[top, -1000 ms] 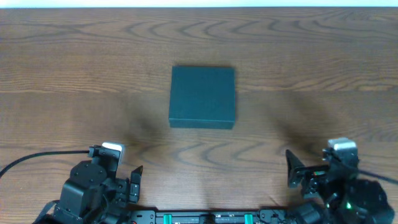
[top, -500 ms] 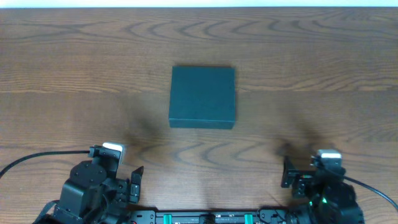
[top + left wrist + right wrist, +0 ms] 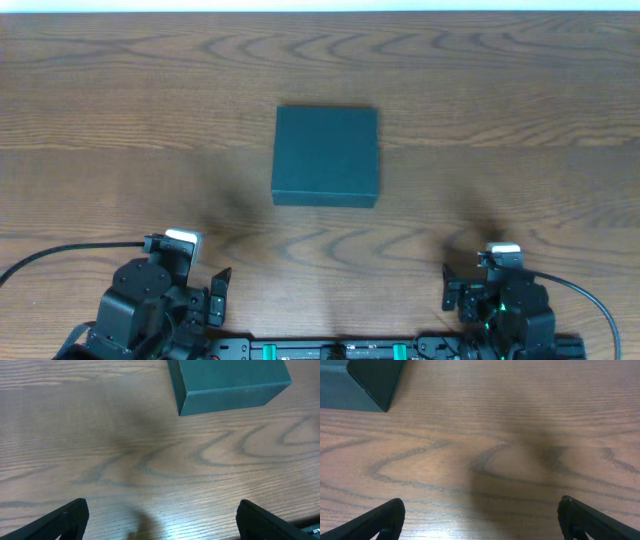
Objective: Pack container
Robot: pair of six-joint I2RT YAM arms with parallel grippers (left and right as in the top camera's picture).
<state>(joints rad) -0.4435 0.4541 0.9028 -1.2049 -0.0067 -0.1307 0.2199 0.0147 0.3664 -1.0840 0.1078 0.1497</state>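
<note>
Container (image 3: 326,156) — a matte, dark teal, sharp-cornered square box, closed — lies flat mid-table on the grained wooden table (image 3: 520,90). Left gripper (image 3: 162,515) and right gripper (image 3: 481,512) gape wide, empty, well apart from it.

My left arm (image 3: 140,305) and right arm (image 3: 510,312) are blocky matte black, each topped with a small white cap (image 3: 180,237). A black cable (image 3: 70,248) trails off each, a green light (image 3: 490,321) glows on the right one, and the left gripper (image 3: 162,520) has plain black wedge-shaped fingers (image 3: 67,517).

A wood-grain table (image 3: 120,120) carries one closed dark teal container (image 3: 326,155).
</note>
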